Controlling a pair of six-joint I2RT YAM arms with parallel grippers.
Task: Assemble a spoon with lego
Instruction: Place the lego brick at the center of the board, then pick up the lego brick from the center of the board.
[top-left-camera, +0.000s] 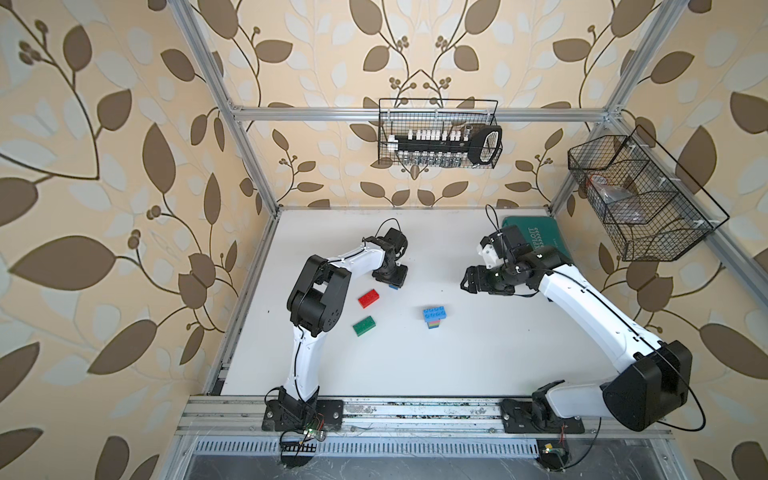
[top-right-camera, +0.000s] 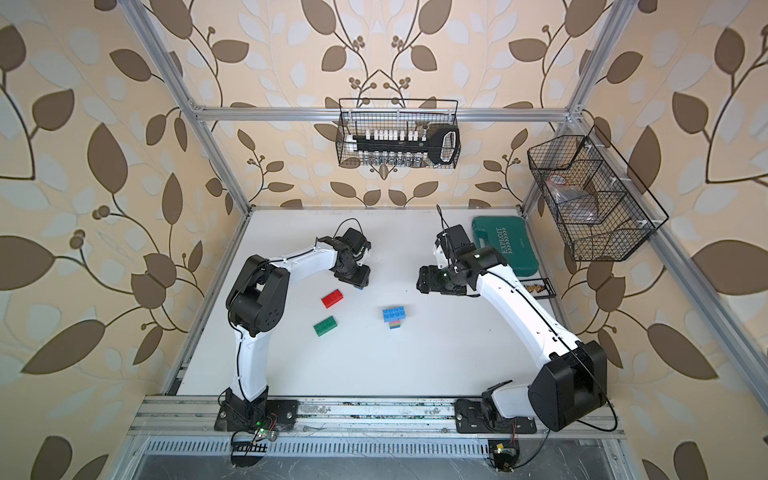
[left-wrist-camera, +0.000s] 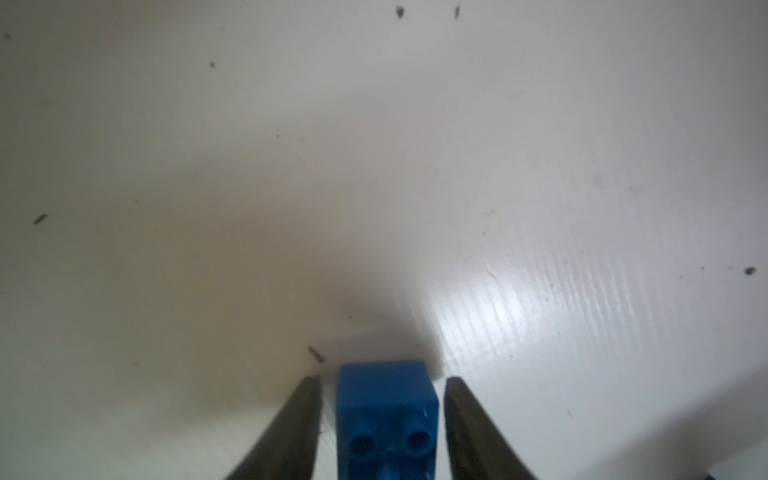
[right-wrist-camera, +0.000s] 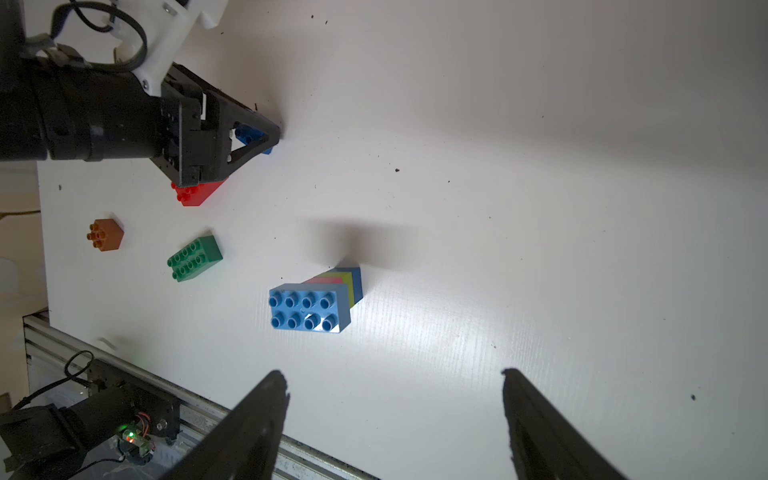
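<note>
A partly built spoon lies mid-table: a light-blue long brick joined to pink, lime and dark-blue short ones. Loose lego lies to its left: a red brick, a green brick and an orange short brick. My left gripper points down at the table, open, with a dark blue short brick between its fingers and a thin gap on each side. My right gripper hovers open and empty, to the right of the spoon and farther back.
A teal tool case lies at the back right beside the right arm, with a small black tray near it. Wire baskets hang on the walls. A metal rail runs along the front edge.
</note>
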